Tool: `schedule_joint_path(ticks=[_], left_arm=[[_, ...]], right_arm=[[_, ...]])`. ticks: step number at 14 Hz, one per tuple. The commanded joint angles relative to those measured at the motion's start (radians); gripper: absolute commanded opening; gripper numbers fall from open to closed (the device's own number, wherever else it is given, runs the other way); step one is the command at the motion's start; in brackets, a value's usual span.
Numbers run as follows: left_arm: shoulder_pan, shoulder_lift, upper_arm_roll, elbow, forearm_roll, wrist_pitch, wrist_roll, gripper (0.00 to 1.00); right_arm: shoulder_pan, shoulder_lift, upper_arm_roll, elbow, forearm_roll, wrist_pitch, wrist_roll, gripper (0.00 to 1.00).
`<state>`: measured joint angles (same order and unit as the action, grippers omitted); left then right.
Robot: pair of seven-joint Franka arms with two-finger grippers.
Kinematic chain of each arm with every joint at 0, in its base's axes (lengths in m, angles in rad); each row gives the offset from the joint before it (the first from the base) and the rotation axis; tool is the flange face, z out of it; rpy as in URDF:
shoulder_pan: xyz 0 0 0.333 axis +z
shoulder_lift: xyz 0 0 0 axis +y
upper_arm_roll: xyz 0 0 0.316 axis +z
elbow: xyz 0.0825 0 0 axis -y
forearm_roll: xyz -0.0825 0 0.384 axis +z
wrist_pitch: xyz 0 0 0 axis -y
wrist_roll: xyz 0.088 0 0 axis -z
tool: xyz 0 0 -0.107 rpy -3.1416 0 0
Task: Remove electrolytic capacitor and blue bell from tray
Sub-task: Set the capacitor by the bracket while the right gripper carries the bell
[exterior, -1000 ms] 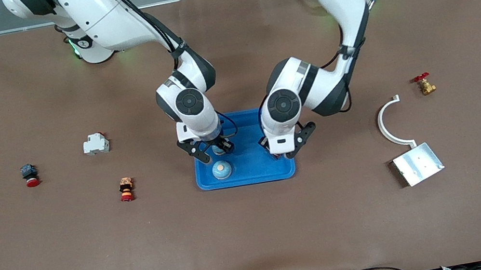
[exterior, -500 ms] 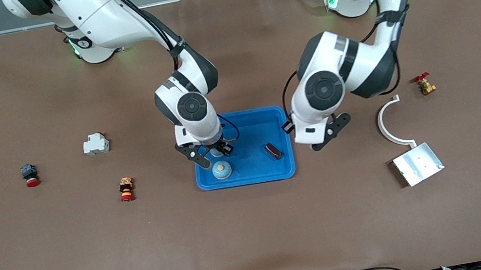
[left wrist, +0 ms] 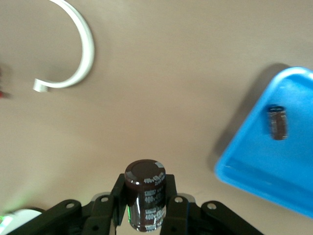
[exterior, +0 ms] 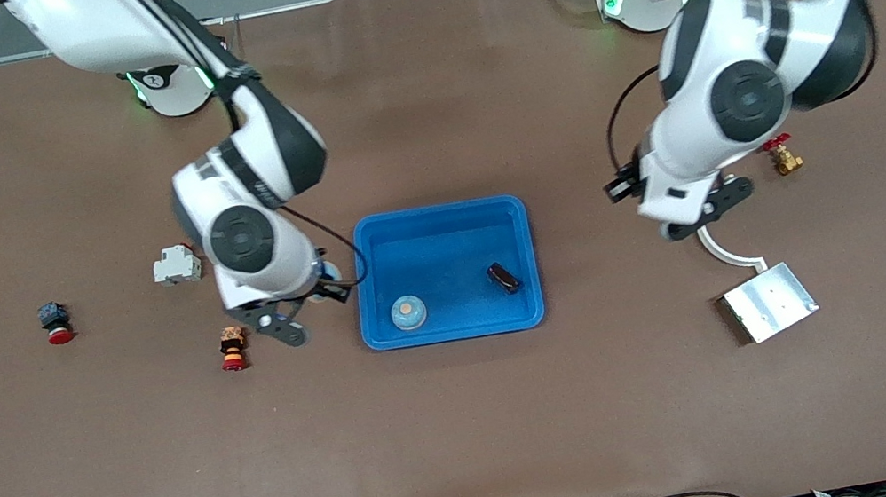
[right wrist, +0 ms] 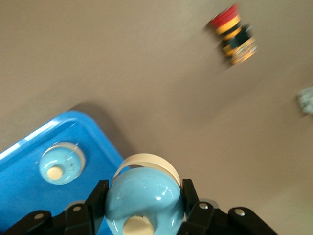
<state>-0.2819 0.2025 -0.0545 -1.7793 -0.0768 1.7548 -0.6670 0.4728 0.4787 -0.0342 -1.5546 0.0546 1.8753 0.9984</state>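
Observation:
A blue tray [exterior: 440, 231] holds a light blue bell [exterior: 409, 313] and a dark brown capacitor [exterior: 504, 277] lying on its side. My right gripper [exterior: 304, 308] hangs over the table just off the tray's edge toward the right arm's end. It is shut on another light blue bell [right wrist: 144, 198], and the tray's bell [right wrist: 61, 164] shows below. My left gripper [exterior: 702, 212] is over the table beside the white curved bracket [exterior: 722, 247]. It is shut on another dark capacitor [left wrist: 145, 196], held upright, with the tray's capacitor [left wrist: 277, 122] in view.
Toward the right arm's end lie a white breaker [exterior: 177, 265], a black and red button [exterior: 55, 322] and an orange and red stacked button [exterior: 232, 348]. Toward the left arm's end lie a brass valve [exterior: 781, 156] and a metal plate [exterior: 770, 302].
Both grippers have swung outward from over the tray, each toward its own arm's end. The capacitor in the tray, hidden under the left gripper a second ago, now shows.

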Motion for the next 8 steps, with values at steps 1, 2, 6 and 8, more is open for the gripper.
schedule_joint_path(ticks=[1, 2, 6, 8], left_arm=[[0.105, -0.100, -0.007, -0.120, 0.046, 0.023, 0.153, 0.00], [0.150, -0.109, -0.008, -0.129, 0.060, 0.025, 0.223, 0.00], [0.311, -0.109, -0.008, -0.138, 0.075, 0.055, 0.469, 0.00], [0.360, -0.097, -0.007, -0.155, 0.088, 0.118, 0.536, 0.00]], right_arm=[[-0.072, -0.092, 0.017, -0.080, 0.002, -0.013, -0.119, 0.00], [-0.095, -0.113, 0.016, -0.096, 0.002, -0.025, -0.168, 0.00], [-0.177, -0.169, 0.016, -0.127, 0.002, -0.056, -0.325, 0.00], [-0.218, -0.187, 0.014, -0.136, 0.002, -0.057, -0.412, 0.00]])
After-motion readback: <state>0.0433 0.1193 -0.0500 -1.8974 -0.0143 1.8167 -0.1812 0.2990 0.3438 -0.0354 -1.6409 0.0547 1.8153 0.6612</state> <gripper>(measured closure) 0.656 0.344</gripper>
